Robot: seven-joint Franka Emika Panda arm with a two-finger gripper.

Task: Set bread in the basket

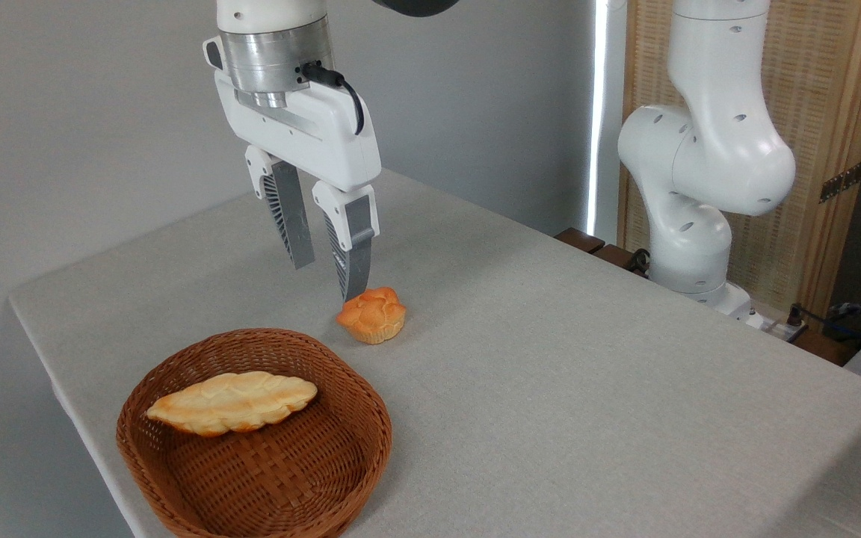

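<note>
Nearest to the camera is the basket [251, 441], which sits below the claw [326, 280] and toward the front, with a long pale braided loaf [232, 402] already lying inside it. The claw hangs above the tabletop [550, 388] with its two fingers apart and nothing between them. The bread [372, 314], a small orange bun, rests on the tabletop just below the right finger and slightly to the right of it, so the claw is not centred over it. I think this is the main risk: if the claw goes straight down, the right finger may press on the knobbly top of the bun or push it aside instead of passing beside it. The rounded, lobed shape may also slip out of a grip taken too high. During the carry, a low path could knock the bun against the basket rim, and a drop onto the loaf could let it roll out. I can read no brand, label or writing anywhere.
</note>
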